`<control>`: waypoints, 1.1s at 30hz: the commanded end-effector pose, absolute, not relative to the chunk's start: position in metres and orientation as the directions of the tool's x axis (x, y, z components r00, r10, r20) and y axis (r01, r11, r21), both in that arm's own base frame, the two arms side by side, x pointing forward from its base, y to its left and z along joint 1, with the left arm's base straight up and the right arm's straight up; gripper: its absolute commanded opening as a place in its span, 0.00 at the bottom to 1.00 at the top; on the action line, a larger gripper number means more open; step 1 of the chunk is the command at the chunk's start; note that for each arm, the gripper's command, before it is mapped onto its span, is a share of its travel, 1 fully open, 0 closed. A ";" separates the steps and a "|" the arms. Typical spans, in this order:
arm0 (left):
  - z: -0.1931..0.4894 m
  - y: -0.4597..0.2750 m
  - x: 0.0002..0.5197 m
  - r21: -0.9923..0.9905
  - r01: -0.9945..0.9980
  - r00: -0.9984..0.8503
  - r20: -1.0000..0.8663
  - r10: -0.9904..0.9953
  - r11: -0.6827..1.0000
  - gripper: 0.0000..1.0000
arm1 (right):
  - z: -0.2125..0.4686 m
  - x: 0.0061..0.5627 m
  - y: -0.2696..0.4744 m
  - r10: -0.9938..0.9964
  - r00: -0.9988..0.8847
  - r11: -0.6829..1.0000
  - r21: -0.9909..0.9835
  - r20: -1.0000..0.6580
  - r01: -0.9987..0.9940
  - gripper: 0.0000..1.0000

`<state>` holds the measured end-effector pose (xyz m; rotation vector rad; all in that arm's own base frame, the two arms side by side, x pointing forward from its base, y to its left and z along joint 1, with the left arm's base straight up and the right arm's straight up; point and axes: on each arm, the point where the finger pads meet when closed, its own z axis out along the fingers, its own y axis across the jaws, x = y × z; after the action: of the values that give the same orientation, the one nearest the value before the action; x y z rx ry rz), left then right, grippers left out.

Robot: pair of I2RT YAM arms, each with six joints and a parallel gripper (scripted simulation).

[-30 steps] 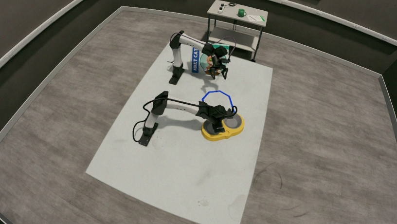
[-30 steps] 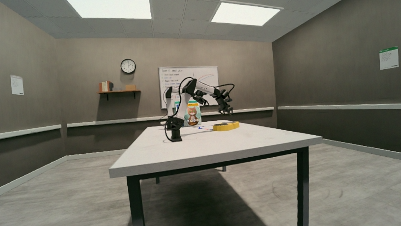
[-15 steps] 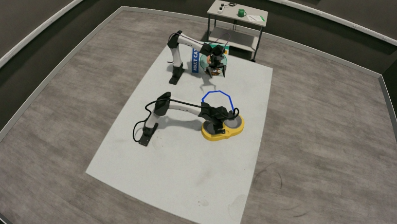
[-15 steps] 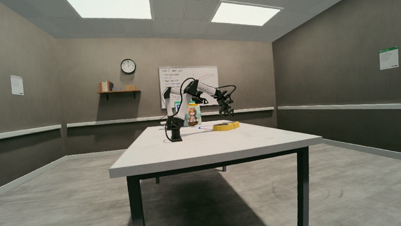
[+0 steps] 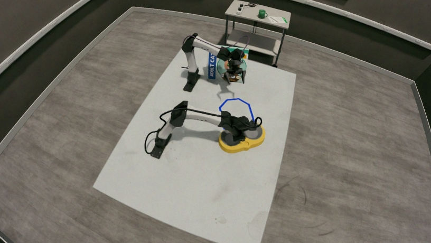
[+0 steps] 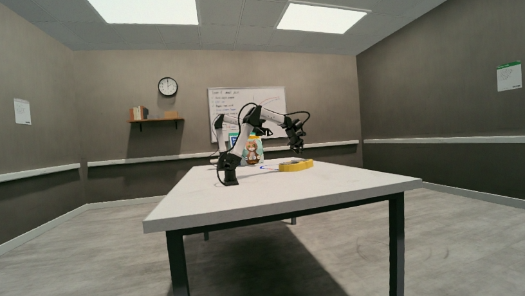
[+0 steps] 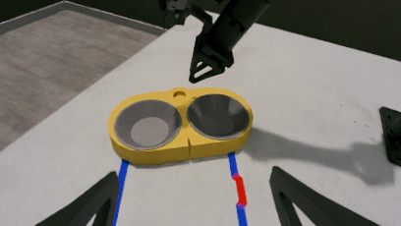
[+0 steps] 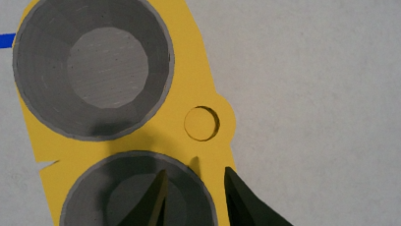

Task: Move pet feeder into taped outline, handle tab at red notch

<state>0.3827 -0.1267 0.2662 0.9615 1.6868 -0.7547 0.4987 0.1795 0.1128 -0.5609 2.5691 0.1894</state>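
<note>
the right hand (image 5: 240,139) (image 6: 296,150) (image 7: 191,77) (image 8: 196,175) points down, partly open, while the left hand (image 5: 235,82) (image 6: 268,132) (image 7: 196,176) gapes wide.

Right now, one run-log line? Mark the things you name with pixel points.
right gripper (image 5: 241,139) (image 6: 296,151) (image 7: 203,74) (image 8: 196,172): above yellow two-bowl feeder (image 5: 247,145) (image 6: 296,167) (image 7: 162,156) (image 8: 189,84), part-open, empty | left gripper (image 5: 236,82) (image 6: 269,132) (image 7: 196,171): open, empty | feeder: not wholly inside blue taped outline (image 5: 238,98) (image 6: 261,167) (image 7: 122,182) (image 8: 6,40)
</note>
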 end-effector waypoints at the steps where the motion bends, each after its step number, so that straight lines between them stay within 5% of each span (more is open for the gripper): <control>1: 0.282 -0.127 0.380 0.040 0.880 -0.084 -0.968 0.238 0.474 1.00 | 0.092 0.497 0.170 -0.448 -0.816 0.872 0.024 -0.366 -0.489 0.37; 33: 0.282 -0.127 0.380 0.040 0.880 -0.084 -0.968 0.238 0.474 1.00 | 0.041 0.540 0.168 -0.588 -0.758 0.788 0.009 -0.281 -0.615 0.37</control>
<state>0.3826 -0.1273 0.2664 0.9637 1.6838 -0.7548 0.5483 0.1695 0.0558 -0.8987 2.6629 0.1344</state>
